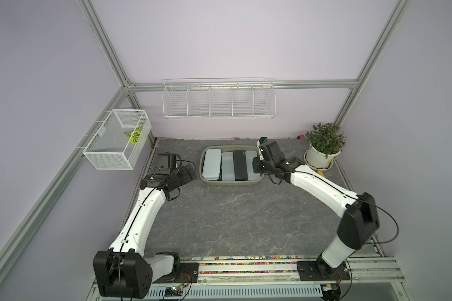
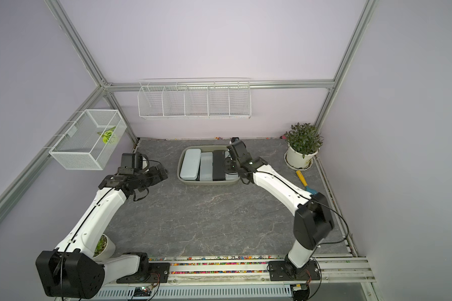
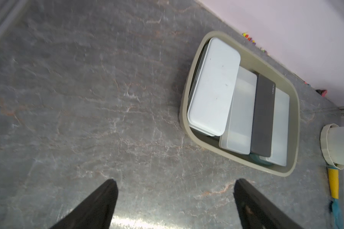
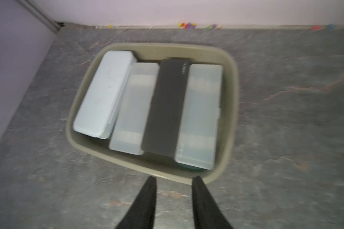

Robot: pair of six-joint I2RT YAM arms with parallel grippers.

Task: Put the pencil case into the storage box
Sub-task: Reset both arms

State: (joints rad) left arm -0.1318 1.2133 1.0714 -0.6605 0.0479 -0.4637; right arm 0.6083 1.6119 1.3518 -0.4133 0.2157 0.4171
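Observation:
The storage box [image 1: 230,184] is a beige tub at the back middle of the table. Several pencil cases lie side by side in it: a pale blue one [image 4: 105,93], a translucent one [image 4: 135,107], a dark grey one [image 4: 167,107] and another translucent one [image 4: 201,115]. My right gripper [image 4: 174,178] hovers at the box's right side, its tips just outside the rim [image 4: 233,111]; its jaws are a little apart with nothing between them. My left gripper [image 3: 175,181] is wide open and empty over bare table, left of the box [image 3: 266,65].
A potted plant [image 1: 324,148] stands at the back right with a yellow-handled tool [image 2: 304,181] lying in front of it. A white mesh basket [image 1: 116,139] hangs on the left wall and a long wire rack [image 1: 218,100] on the back wall. A small pot [image 2: 103,246] sits by the left arm's base.

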